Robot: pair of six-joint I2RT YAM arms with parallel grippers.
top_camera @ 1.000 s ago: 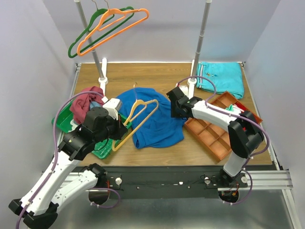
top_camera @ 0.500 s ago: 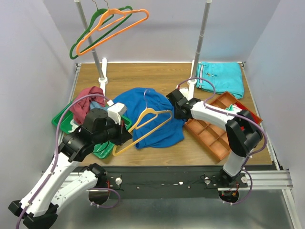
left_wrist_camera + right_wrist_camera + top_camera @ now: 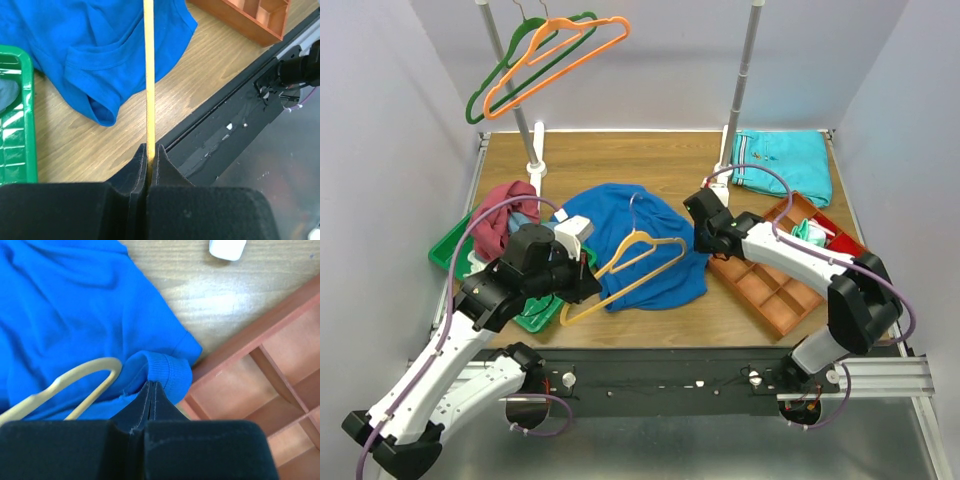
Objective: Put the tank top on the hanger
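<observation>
The royal blue tank top (image 3: pixel 640 215) lies crumpled on the wooden table's middle. Above it slants the thin yellow hanger (image 3: pixel 630 265), hook pointing away. My left gripper (image 3: pixel 578 292) is shut on the hanger's lower left end; in the left wrist view the yellow bar (image 3: pixel 148 75) runs straight out from between the closed jaws of the left gripper (image 3: pixel 150 148). My right gripper (image 3: pixel 706 240) is at the top's right edge. In the right wrist view the right gripper (image 3: pixel 151 385) is shut on the tank top's ribbed hem (image 3: pixel 167 371), with the hanger's rounded end (image 3: pixel 75 377) just left.
Green and orange hangers (image 3: pixel 550 55) hang on the rack between two poles (image 3: pixel 740 80). A folded turquoise garment (image 3: pixel 785 165) lies back right. An orange compartment tray (image 3: pixel 770 285) sits right of the top. A maroon cloth (image 3: pixel 500 215) rests on a green tray (image 3: pixel 450 250) at left.
My left gripper has swung the hanger rightward across the tank top. My right gripper has closed on the top's right hem and shifted slightly right.
</observation>
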